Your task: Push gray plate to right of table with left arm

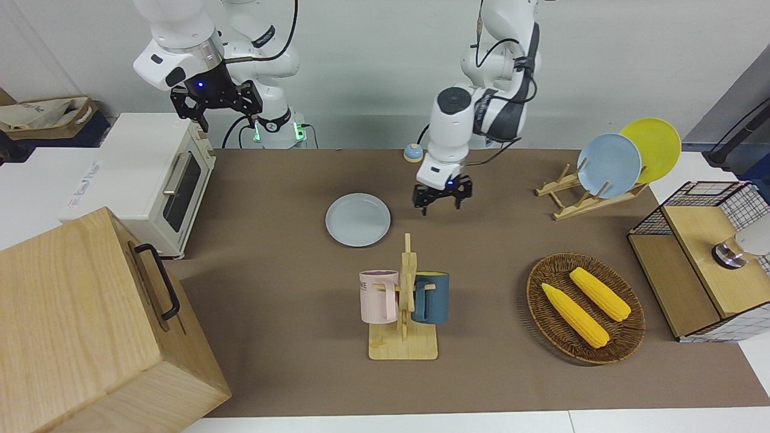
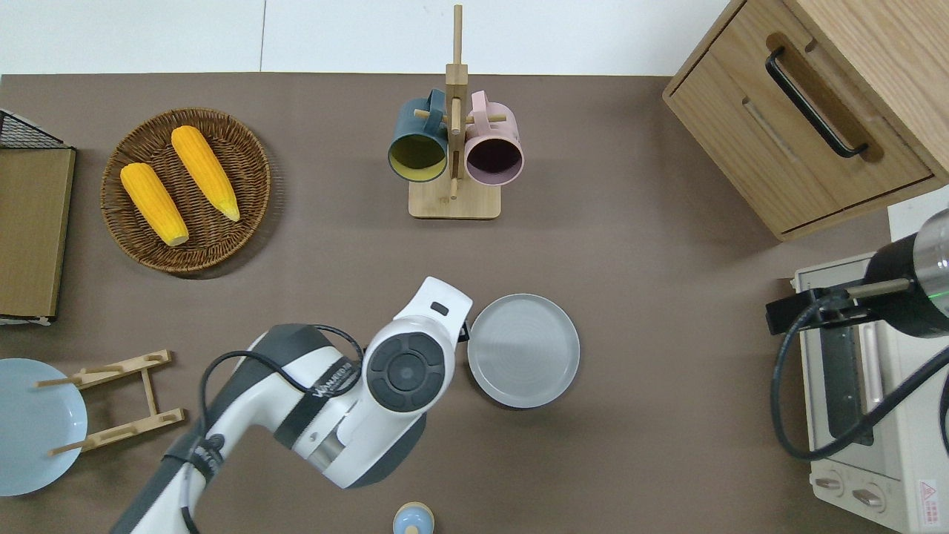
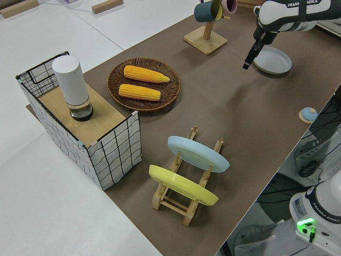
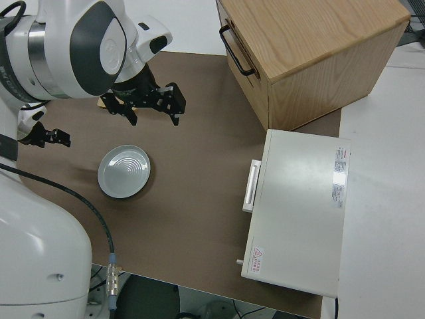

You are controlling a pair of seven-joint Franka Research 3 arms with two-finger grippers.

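Note:
The gray plate (image 1: 358, 219) (image 2: 523, 350) lies flat on the table's brown mat (image 1: 283, 300), about midway along it and on the half nearer the robots. It also shows in the left side view (image 3: 273, 60) and the right side view (image 4: 124, 171). My left gripper (image 1: 441, 203) is open and empty. It hangs over bare mat beside the plate's rim, toward the left arm's end, not touching the plate. In the overhead view the arm's wrist (image 2: 406, 363) hides it. My right gripper (image 1: 216, 103) (image 4: 143, 105) is parked and open.
A mug rack (image 1: 403, 300) with a pink and a blue mug stands farther from the robots than the plate. Toward the left arm's end are a corn basket (image 1: 585, 308), a rack holding sky-blue and yellow plates (image 1: 607, 165), and a wire basket (image 1: 701, 258). Toaster oven (image 1: 162, 180) and wooden cabinet (image 1: 90, 325) fill the right arm's end.

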